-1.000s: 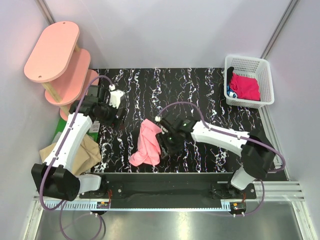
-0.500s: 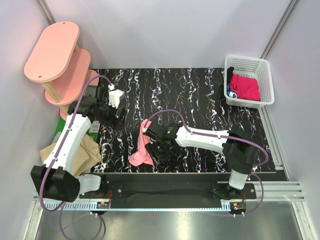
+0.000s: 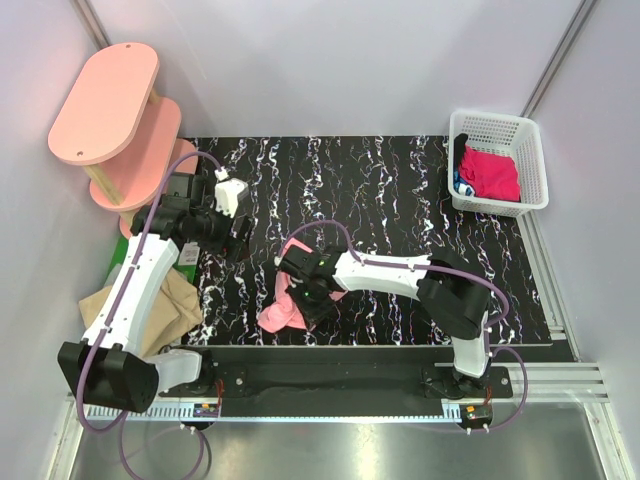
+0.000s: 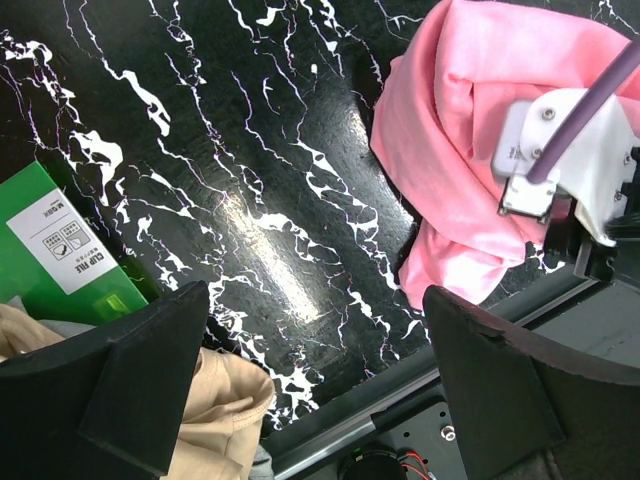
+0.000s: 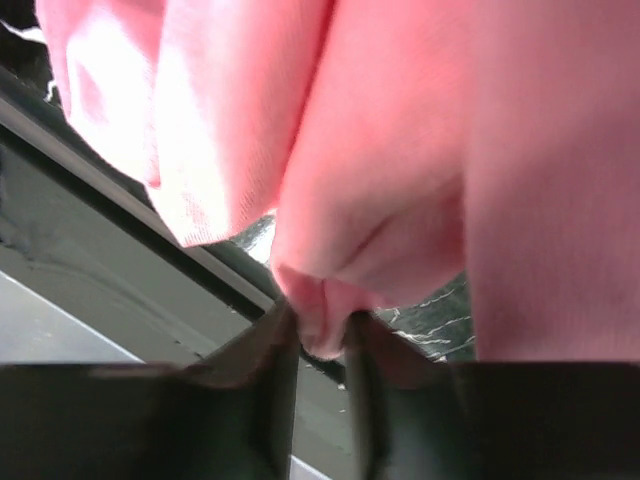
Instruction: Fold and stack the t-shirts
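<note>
The salmon-pink t-shirt [image 3: 283,312] lies crumpled near the table's front edge, left of centre; it also shows in the left wrist view [image 4: 470,130]. My right gripper [image 3: 308,290] is shut on a fold of it [image 5: 325,330], and the cloth fills the right wrist view. My left gripper [image 3: 232,238] is open and empty above the left part of the table, its fingers wide apart [image 4: 320,390]. The tan-beige t-shirt [image 3: 165,310] lies bunched at the table's left front corner [image 4: 215,410]. The magenta-red t-shirt [image 3: 490,172] lies in the basket.
A white lattice basket [image 3: 530,140] stands at the back right corner. Pink oval shelf boards [image 3: 110,100] stand at the back left. A green box [image 4: 60,250] lies by the tan shirt. A black rail [image 3: 330,352] runs along the table's front edge.
My right gripper has moved left and down onto the pink shirt, and the shirt has stayed in about the same place near the front edge. The left arm has hardly moved.
</note>
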Controlling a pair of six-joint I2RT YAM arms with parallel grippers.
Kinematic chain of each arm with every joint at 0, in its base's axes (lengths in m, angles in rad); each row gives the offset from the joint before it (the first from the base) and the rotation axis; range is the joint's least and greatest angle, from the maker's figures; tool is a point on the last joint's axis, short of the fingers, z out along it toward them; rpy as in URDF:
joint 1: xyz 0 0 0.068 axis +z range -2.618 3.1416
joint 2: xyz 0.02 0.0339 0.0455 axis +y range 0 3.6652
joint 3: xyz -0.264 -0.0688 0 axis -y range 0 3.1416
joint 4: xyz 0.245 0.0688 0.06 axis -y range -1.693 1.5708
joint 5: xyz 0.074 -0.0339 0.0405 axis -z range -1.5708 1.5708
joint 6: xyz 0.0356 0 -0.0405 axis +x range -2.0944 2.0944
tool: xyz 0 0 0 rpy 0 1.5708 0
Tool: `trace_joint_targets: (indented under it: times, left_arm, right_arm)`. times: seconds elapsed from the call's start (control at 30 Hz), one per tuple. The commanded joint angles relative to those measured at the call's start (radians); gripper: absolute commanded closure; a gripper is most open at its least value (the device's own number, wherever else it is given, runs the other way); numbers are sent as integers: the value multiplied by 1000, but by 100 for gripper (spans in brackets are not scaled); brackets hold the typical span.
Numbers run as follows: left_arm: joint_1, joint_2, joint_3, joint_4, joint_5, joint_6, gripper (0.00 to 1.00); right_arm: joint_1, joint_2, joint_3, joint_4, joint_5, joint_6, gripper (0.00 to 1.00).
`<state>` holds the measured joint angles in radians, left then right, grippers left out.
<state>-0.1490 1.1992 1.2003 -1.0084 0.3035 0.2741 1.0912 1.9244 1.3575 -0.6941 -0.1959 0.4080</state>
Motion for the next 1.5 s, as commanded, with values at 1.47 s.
trace_joint_targets:
  times: [1.47]
  left_arm:
    - [339, -219, 94, -16, 416, -30, 3]
  right_arm:
    - [-313, -119, 1378, -114, 578, -166, 100]
